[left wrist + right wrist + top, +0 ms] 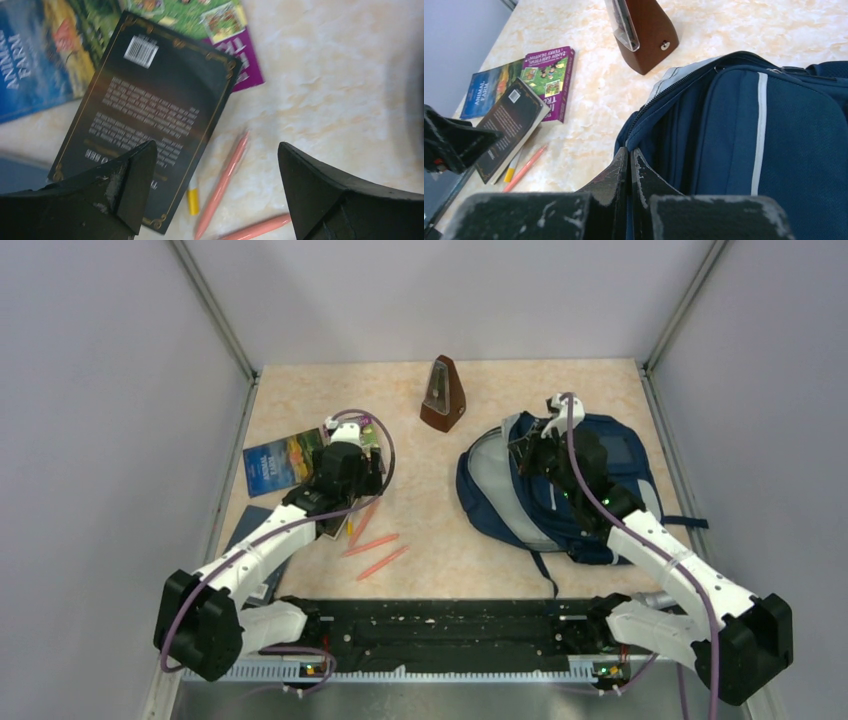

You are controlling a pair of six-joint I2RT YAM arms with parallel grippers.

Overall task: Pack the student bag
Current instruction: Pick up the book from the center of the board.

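Bag's place: the student bag lay flat on the right half of the tabletop, well apart from the books. It was open along its left side, with grey lining showing.
Left tool: the left tool hung over a black paperback, jaws spread wide with nothing between them.
Right tool: the right tool sat at the bag's zip rim, jaws pressed together. Whether a fold of cloth was nipped there, I could not tell.
How the bag should handle: soft and floppy by the look of it, and light while unpacked. I'd expect the mouth to sag shut unless something held it up.
Where to take hold: the zipped rim, where the seam stiffens the cloth, seemed a surer grip than the slack navy panel.
Overhead view alone: it gave the bag's whole outline, a strap trailing toward the near edge, and both arms at once.
Left wrist view: it gave the closest look at the paperback's barcode, the Animal Farm book, a purple book and the salmon pens. The bag did not appear in it.
Right wrist view: it alone showed the zip teeth and a pale stripe up close, with the wooden metronome just beyond the bag.
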